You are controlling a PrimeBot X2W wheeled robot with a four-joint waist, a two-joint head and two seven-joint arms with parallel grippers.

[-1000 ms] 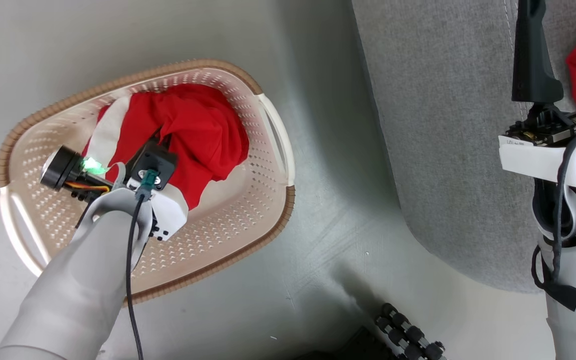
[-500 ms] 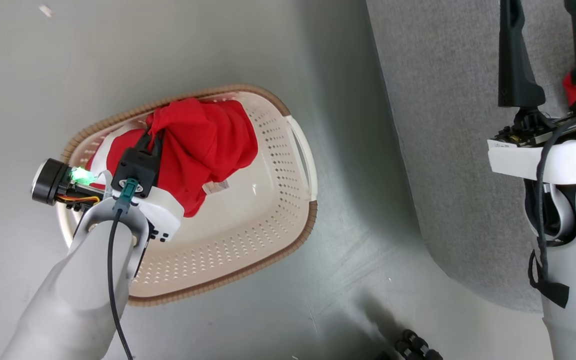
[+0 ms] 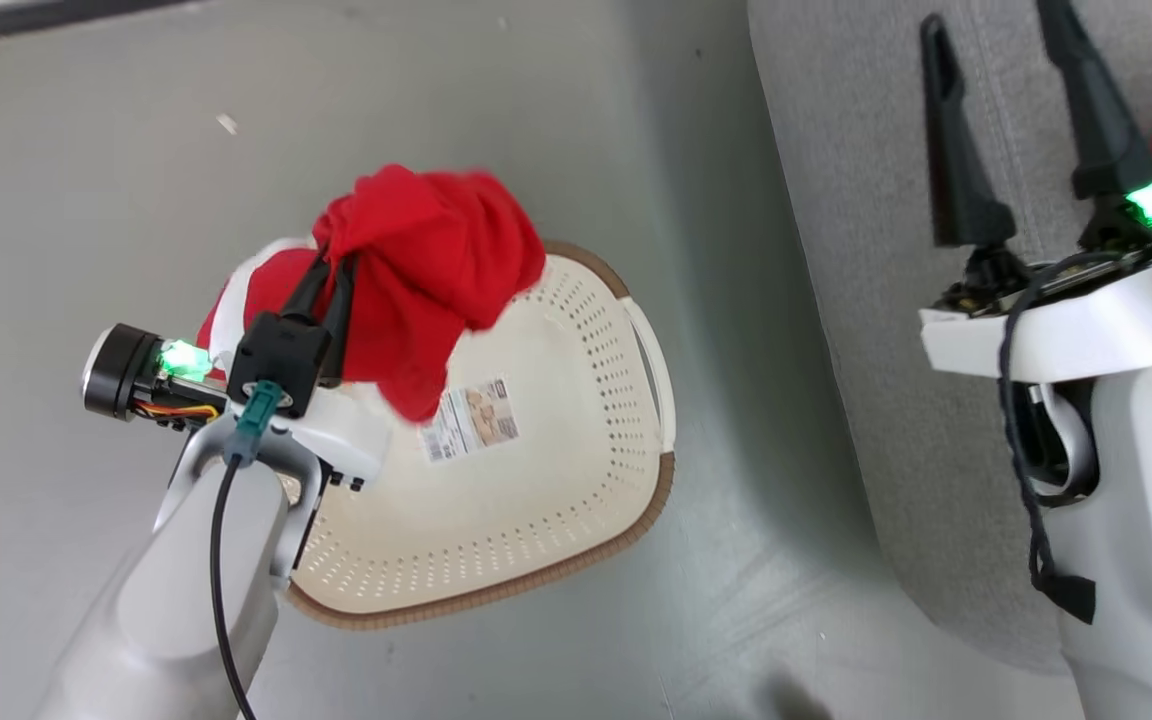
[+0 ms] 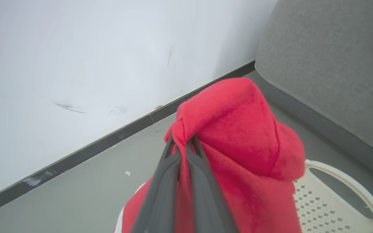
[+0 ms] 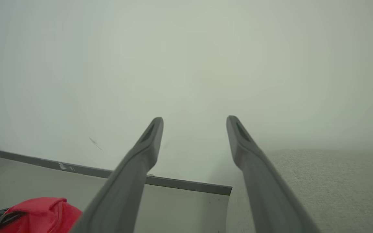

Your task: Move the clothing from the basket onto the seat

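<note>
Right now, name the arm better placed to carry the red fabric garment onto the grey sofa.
Left: the left gripper is shut on the bright red garment above the cream perforated basket; the right gripper hangs open.

Red garment (image 3: 431, 265): lifted off the basket floor, now bunched at upper centre of the frame, over the far rim.
Left gripper (image 3: 336, 265): has risen, fingers pinched on the fabric.
Basket (image 3: 556, 480): floor laid bare, paper label (image 3: 471, 420) uncovered.
Head camera: has shifted, so the whole scene sits lower.

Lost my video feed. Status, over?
Left gripper shut on red garment, hanging over basket. Right gripper open above seat. No obstruction seen.
</note>
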